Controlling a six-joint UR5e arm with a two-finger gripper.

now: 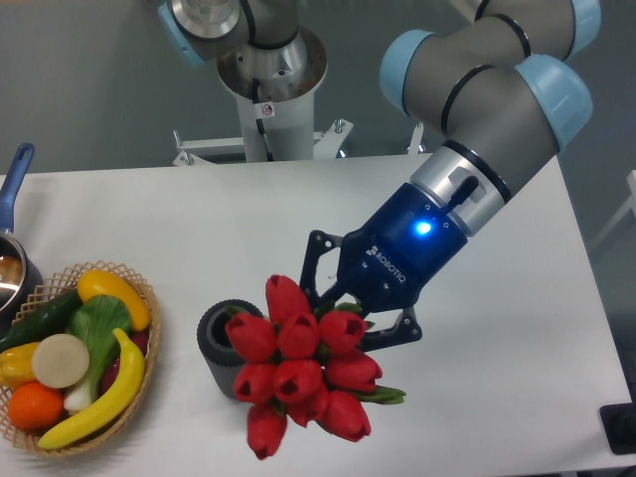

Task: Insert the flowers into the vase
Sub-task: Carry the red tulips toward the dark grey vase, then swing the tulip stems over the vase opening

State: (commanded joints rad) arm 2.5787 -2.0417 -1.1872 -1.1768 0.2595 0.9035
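Gripping the flowers (298,373) by their short green stems, the gripper (350,310) is holding the bunch with its fingers closed on the stalks just behind the buds; the red tulip heads are pointing toward the camera and hanging in front of the vase (221,348), hiding its right side and most of its mouth; whether the bunch is touching the vase cannot be told from this single fixed view. The vase is standing upright on the white table (298,219), with the wicker basket (145,343) of fruit and vegetables just to its left and a pan (12,253) at the left edge. The bunch is looking light and soft, the buds likely easy to crush and the leaves floppy; the stems are looking like the only firm place to take hold, as the gripper is doing; the ribbed vase is looking light enough to tip if the stems are pushing against its rim.
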